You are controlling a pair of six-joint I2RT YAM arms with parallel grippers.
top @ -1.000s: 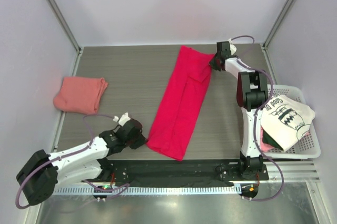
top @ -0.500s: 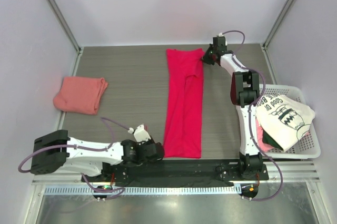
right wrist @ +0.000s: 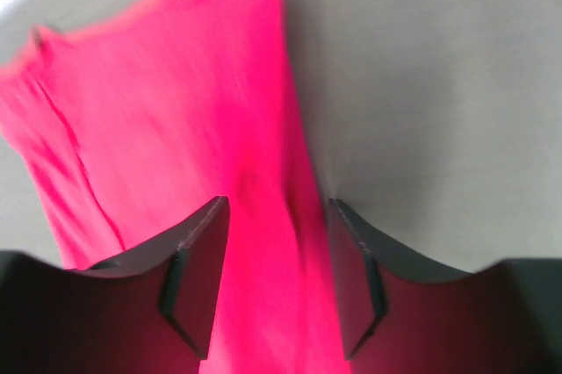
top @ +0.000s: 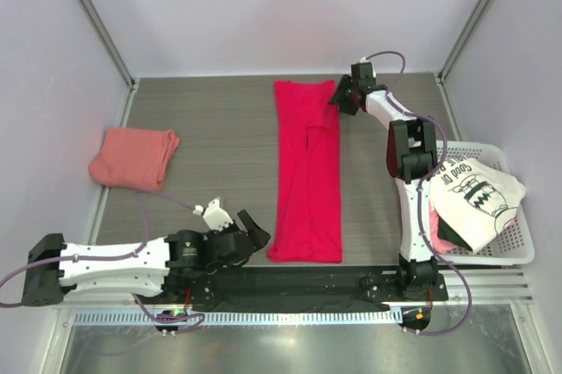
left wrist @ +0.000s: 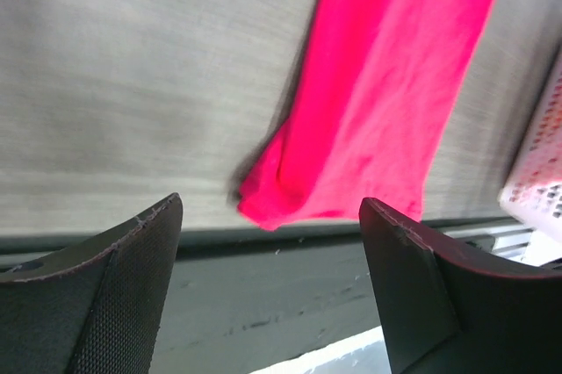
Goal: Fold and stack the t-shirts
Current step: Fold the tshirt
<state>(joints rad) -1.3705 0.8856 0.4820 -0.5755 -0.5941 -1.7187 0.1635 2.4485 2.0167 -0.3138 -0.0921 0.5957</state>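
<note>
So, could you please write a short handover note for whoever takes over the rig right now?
Left gripper: open and empty, beside the near end of the crimson shirt.
Right gripper: open, over that shirt's far end.
Crimson shirt: a long narrow strip on the table.
Salmon-pink shirt: folded, at the table's left.
White printed shirt: heaped in the basket on the right.
Left to do: fold the strip shorter, fold the white one, stack all three.
</note>
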